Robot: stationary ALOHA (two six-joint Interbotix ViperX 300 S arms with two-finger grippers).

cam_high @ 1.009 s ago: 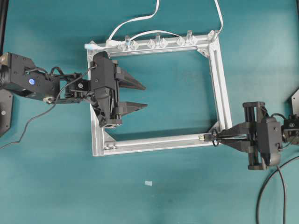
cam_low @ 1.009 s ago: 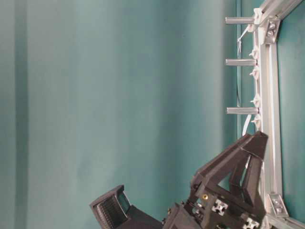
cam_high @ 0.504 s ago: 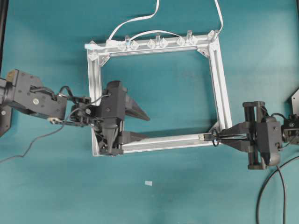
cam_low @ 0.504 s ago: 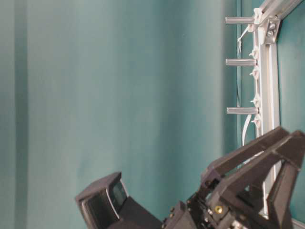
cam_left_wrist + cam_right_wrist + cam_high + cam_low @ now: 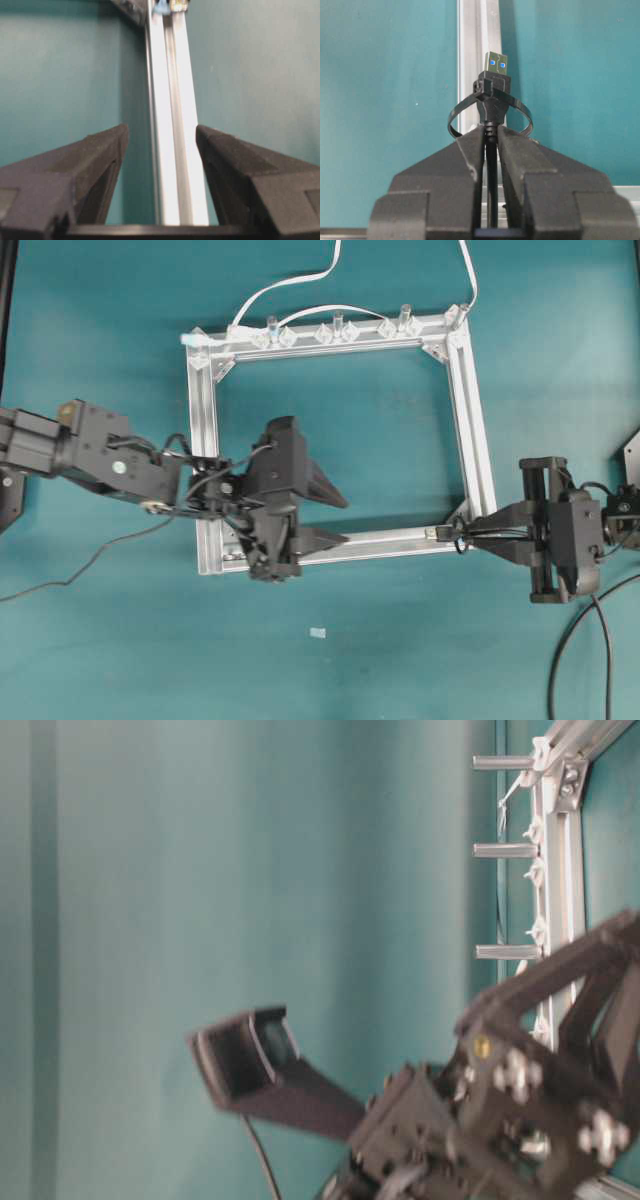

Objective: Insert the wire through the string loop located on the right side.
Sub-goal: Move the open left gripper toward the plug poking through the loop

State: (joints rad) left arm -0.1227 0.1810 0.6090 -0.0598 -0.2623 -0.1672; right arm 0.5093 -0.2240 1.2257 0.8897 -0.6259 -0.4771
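Right pincer [image 5: 490,137] pinches the wire [image 5: 492,92]; no readable writing

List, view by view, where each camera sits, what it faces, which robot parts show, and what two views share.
Overhead: above, facing down on the frame; both arms.
Table-level: low, along the frame; left arm, blurred.
Left wrist: behind open left hand, astride bottom bar.
Right wrist: behind right hand, shut on the wire.
Shared: bottom bar, both wrist views.

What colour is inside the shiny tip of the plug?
Blue, seen as two small blue squares inside the plug's metal tip. The right wrist view shows it best.
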